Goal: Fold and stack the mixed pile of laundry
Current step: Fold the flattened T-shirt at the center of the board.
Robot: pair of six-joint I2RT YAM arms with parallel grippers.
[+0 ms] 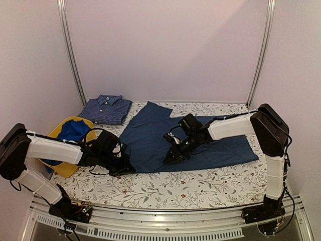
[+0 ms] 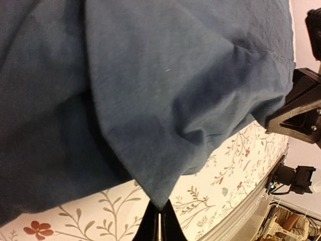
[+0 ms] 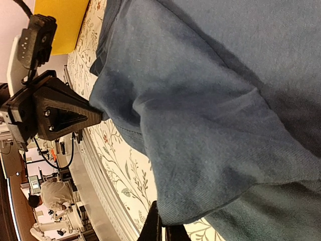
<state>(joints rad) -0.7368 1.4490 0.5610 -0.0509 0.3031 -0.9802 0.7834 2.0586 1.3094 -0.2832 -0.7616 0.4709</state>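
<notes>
- Dark navy-teal garment (image 1: 210, 143): the largest piece of the pile. It lies spread over the middle of the floral tabletop (image 1: 200, 188) and runs toward the right edge, with one flap pointing at the far edge. Its near-left part is raised and bunched between the two grippers.
- Left gripper (image 2: 159, 223): fingers pressed together on a pointed corner of the navy-teal garment, by the near edge and left of centre.
- Right gripper (image 3: 161, 228): pinching the same garment's hem, a little right of the left gripper, about mid-table. The wrist view is too close to tell how many layers sit between the jaws.
- Step in hand, as I judge it: a two-point pick ahead of a fold.
  - Raise both pinches together at an even height.
  - Keep the edge between them taut and carry it across to meet the opposite hem.
  - Let go only once the cloth lies flat.
  - An uneven pull would likely drag the whole piece or trap a wrinkle.
- Checked blue collared shirt (image 1: 106, 109): folded, at the far-left corner, near the garment's far flap.
- Royal-blue piece (image 1: 74, 129): heaped unfolded in the yellow tub (image 1: 62, 168) at the left edge, not yet dealt with.
</notes>
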